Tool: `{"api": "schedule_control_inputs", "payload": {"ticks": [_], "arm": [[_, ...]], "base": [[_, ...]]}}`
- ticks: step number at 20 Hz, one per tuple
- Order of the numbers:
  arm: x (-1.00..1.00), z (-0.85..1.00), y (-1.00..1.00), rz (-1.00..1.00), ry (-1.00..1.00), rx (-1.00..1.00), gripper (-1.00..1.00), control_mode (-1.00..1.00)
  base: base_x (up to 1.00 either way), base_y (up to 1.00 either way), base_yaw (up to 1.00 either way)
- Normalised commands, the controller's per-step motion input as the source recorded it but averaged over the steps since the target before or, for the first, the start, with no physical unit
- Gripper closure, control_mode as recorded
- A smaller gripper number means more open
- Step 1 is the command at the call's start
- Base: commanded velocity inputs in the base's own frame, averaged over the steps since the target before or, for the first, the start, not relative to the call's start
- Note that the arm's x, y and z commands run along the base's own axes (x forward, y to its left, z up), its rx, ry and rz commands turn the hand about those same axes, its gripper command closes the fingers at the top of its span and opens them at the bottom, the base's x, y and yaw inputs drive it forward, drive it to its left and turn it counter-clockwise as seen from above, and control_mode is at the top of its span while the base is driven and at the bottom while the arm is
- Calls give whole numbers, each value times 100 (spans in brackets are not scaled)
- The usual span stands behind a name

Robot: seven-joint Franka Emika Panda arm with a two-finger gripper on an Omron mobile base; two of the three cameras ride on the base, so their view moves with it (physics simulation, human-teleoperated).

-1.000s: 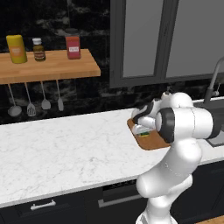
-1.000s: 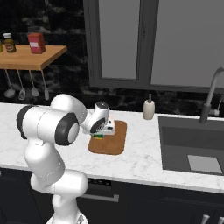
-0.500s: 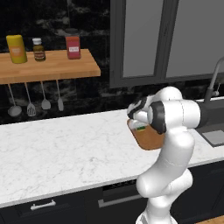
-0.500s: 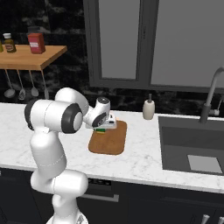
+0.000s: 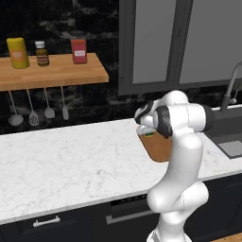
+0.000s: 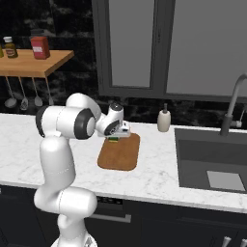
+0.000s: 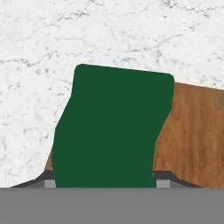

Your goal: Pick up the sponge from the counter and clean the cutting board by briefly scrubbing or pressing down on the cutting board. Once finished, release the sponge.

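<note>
The end effector (image 6: 115,137) is closed on the sponge (image 7: 111,127), green scrub layer facing the hand camera. Directly below it lies the cutting board (image 6: 119,152), its far corner under the sponge, on the white marble bench (image 5: 61,160).

base views: behind arm, left/right, sharing cutting board (image 6: 119,153) | hand view: close, facing down

The arm folds forward at its elbow — claw (image 6: 115,138) pointing down, fingers clamped.
</note>
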Motion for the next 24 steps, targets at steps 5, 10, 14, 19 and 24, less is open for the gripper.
{"api": "schedule_control_inputs", "payload": {"ticks": [5,10,14,19,24], "arm": [[24,-16,-5,0,-2,0,100,-100],[11,-18,-21,0,-1,0,100,-100],[0,-17,-32,0,0,0,100,-100],[-3,-9,-39,0,-1,0,100,-100],[-18,-7,-35,0,-1,0,100,-100]], "base": [[0,0,0],[0,0,0],[0,0,0],[0,0,0],[0,0,0]]}}
